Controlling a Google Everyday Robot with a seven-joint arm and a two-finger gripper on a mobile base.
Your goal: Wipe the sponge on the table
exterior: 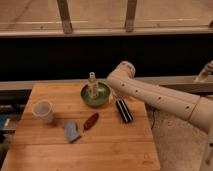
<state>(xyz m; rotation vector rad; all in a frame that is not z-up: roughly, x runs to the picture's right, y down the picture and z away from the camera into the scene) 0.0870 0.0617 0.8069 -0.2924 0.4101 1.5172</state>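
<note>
The light-blue sponge [71, 131] lies flat on the wooden table [115, 150], toward the front left of centre. It sits between the white cup [43, 111] and a reddish-brown elongated object [91, 121]. My white arm [160, 100] reaches in from the right, above the table's back right part. My gripper [112, 84] is at the arm's far end, by the right rim of the green bowl [96, 95]. It is well behind the sponge and to its right, and not touching it.
The green bowl holds a small upright bottle [92, 84] at the back centre. A black rectangular block [123, 110] lies under the arm, right of centre. A dark wall and a ledge run behind the table. The floor drops away on the right.
</note>
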